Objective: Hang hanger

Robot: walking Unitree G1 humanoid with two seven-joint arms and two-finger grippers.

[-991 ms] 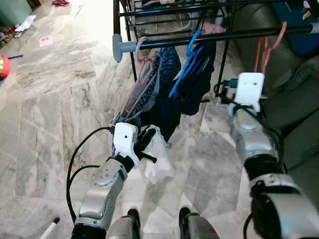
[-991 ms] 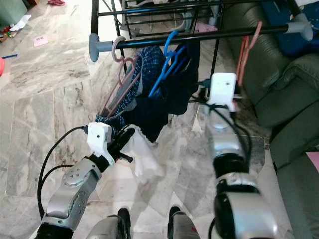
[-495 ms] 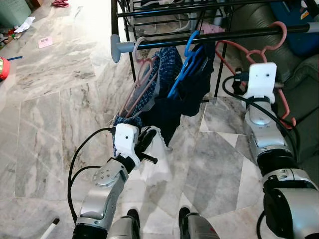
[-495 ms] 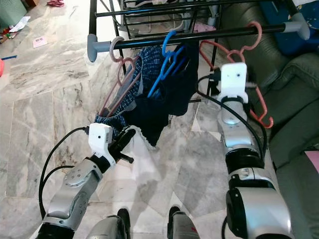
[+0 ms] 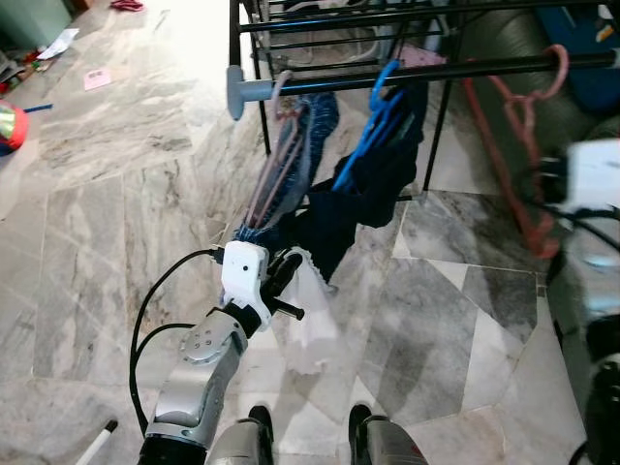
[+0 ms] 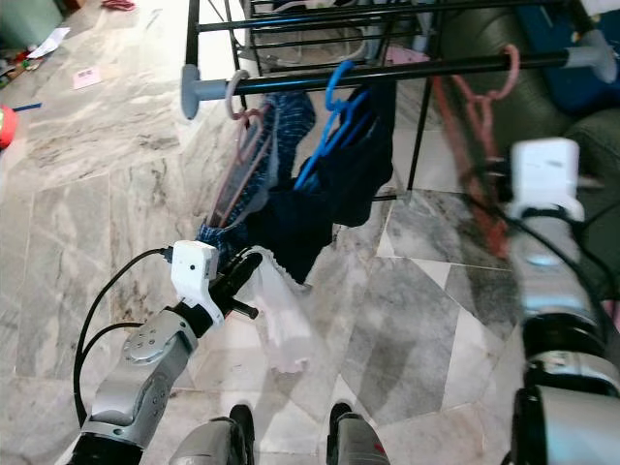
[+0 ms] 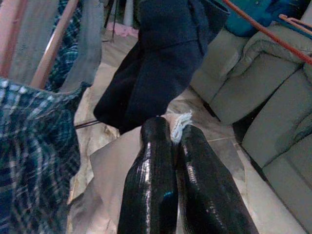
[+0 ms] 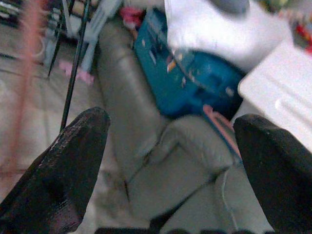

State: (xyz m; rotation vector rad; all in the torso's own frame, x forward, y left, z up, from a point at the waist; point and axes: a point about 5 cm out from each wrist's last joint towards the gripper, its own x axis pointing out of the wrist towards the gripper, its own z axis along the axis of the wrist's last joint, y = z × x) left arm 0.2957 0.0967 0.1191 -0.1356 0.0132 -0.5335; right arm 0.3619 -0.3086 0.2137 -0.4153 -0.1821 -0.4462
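A salmon-red hanger (image 5: 528,145) hangs by its hook from the black rail (image 5: 465,70) of the clothes rack, near the rail's right end, blurred. My right gripper (image 8: 170,141) is open with nothing between its fingers, and stands apart from the hanger, to the right; its white wrist box (image 6: 544,179) looks blurred. On the same rail hang a blue hanger (image 5: 383,97) with dark clothes and a pink hanger (image 5: 281,145) with a plaid garment. My left gripper (image 7: 170,131), low in front of the rack, is shut on a white cloth (image 5: 310,325) that droops toward the floor.
A grey-green sofa (image 6: 591,126) stands close on the right, with a blue bag (image 8: 195,78) on it. The rail's grey end cap (image 5: 237,90) sticks out on the left. Marble floor spreads to the left, with small litter and a red ball (image 5: 8,126) far off.
My right gripper has let go of the red hanger, which now hangs on the rail by itself. The right arm has pulled back to the right. The left arm holds still.
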